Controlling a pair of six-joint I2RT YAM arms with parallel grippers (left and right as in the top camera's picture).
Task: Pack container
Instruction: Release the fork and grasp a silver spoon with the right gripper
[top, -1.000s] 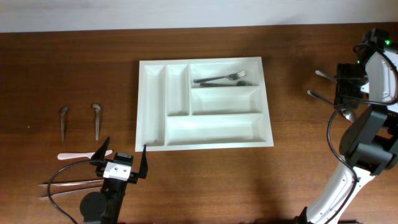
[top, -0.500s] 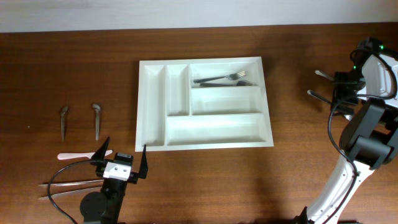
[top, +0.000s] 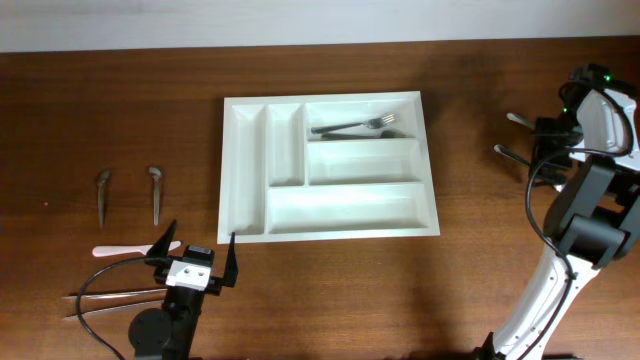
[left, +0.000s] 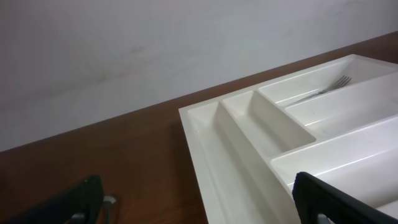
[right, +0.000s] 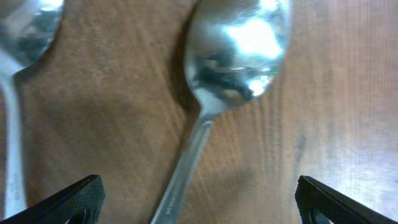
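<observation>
Standing here, I'd say the right arm is going for a spoon. The right gripper (right: 199, 200) hangs low over the wooden table (top: 480, 260) with its jaws spread as wide as they go and nothing between them but the spoon (right: 239, 46) lying below. To do it well, I'd drop straight down and pinch the narrow handle just behind the bowl, not the rounded bowl itself. The finger on the second spoon's (right: 18, 37) side wants watching, since that one lies close by. The left gripper (top: 202, 236) is just as wide open and empty, parked near the front edge. The container (top: 340, 208) sits mid-table, well apart from the spoons, with a fork (top: 355, 126) in its top long compartment. From overhead the arm hides the spoons' bowls and only handles poke out; the right wrist view shows the bowl plainly but no tray, while the left wrist view shows the tray's dividers and fork tines side-on.
</observation>
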